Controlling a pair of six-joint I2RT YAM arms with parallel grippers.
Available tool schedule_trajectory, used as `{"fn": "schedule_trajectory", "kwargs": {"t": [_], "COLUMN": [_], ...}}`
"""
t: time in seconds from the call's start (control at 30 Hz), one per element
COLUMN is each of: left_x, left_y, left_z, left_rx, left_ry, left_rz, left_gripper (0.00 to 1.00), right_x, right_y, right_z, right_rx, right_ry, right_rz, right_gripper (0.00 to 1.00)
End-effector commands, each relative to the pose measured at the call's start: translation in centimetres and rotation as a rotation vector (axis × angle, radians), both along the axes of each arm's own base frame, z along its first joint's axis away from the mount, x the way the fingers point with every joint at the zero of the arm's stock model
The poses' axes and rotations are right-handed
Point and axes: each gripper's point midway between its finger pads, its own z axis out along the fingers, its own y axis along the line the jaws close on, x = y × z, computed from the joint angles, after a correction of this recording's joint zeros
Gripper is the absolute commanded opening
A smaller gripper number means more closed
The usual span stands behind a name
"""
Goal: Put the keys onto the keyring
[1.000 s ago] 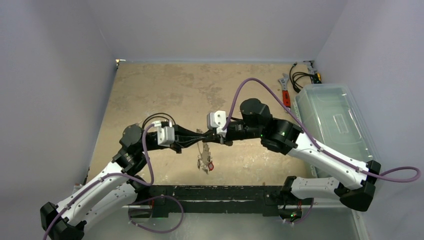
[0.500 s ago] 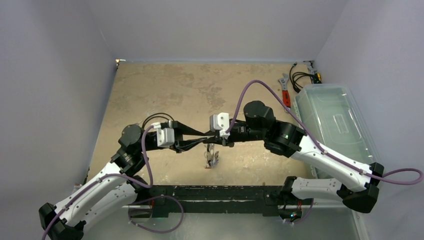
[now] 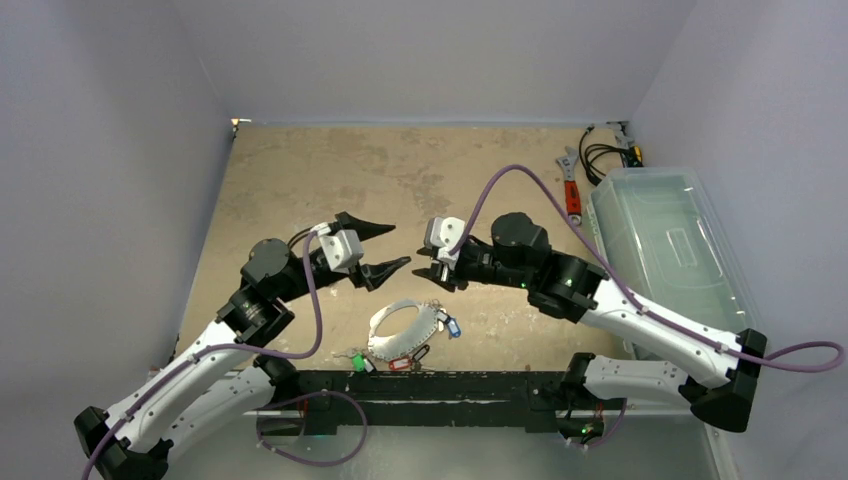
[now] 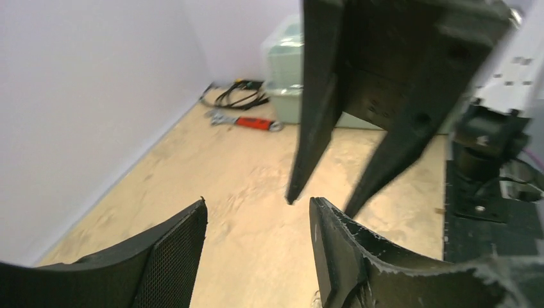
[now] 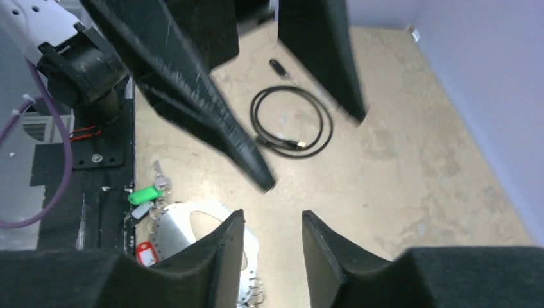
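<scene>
1. Your left gripper stands wide open with nothing between its fingers. It hangs above the table and points toward the other arm.
2. Your right gripper faces it, tips near but apart. Its jaws are parted too, though less widely, and its own camera shows only the table and part of the keyring lying on it through the gap, so it holds nothing.
3. The keyring lies flat on the table below both grippers, close to the near edge between the two arm bases. Neither gripper touches it.
4. The keys bunch at the ring's rim: a blue tag on its right side, a red tag and a green tag on its near side. They touch or overlap the rim, which fits keys hanging from it, but you cannot tell from these views whether each one is truly threaded on.
5. The grippers sit nose to nose because this job wants one to steady the ring while the other feeds a key. With both empty and the ring down, I judge that either the threading is finished or you need a fresh grasp.
6. If you reach down, mind the black cable looped on the table beneath the left gripper, apart from the ring. The flat ring will likely be hard to lift.
</scene>
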Motion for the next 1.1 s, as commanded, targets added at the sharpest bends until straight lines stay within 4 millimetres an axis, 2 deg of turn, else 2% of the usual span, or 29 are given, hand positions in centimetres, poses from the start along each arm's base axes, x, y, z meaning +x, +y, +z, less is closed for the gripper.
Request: {"fn": "schedule_trajectory", "kwargs": {"t": [0.0,0.13,0.17,0.2,0.3,0.4,0.53,0.63,0.77,0.87,1.07], "left_x": [3.1,4.9,5.5,6.4,7.4,7.6,7.5,7.5,7.5,7.4,7.4], "left_y": [3.0,5.9,6.9,8.7,12.3,14.2,15.5,16.4,17.3,17.6,17.8], "left_z": [1.1,1.2,1.3,1.4,1.7,1.6,2.0,2.0,2.3,2.5,2.4], "left_rx": [0.012,0.024,0.026,0.02,-0.007,-0.009,-0.023,-0.034,-0.049,-0.063,-0.062], "left_ry": [-0.019,-0.033,-0.033,-0.029,-0.023,-0.038,-0.048,-0.052,-0.054,-0.058,-0.057], "left_rz": [0.25,0.436,0.498,0.606,0.802,0.893,0.949,0.985,1.018,1.023,1.026], "left_gripper": [0.6,0.63,0.63,0.63,0.65,0.66,0.66,0.66,0.65,0.65,0.65], "right_x": [0.9,1.3,1.6,1.8,0.6,-1.1,-3.9,-4.5,-4.9,-4.3,-4.7], "right_y": [0.8,1.7,1.8,2.1,3.6,5.1,7.1,8.6,11.4,13.0,14.9], "right_z": [-3.2,-4.7,-5.2,-5.8,-8.6,-11.3,-15.4,-17.6,-17.6,-17.5,-19.6], "right_rx": [0.024,0.105,0.115,0.119,0.05,-0.031,-0.15,-0.22,-0.202,-0.163,-0.193], "right_ry": [0.099,0.143,0.151,0.162,0.2,0.238,0.249,0.239,0.271,0.287,0.368], "right_rz": [-0.073,-0.1,-0.114,-0.119,-0.018,0.119,0.297,0.335,0.347,0.306,0.295], "right_gripper": [0.48,0.58,0.59,0.59,0.58,0.56,0.56,0.56,0.53,0.51,0.41]}}
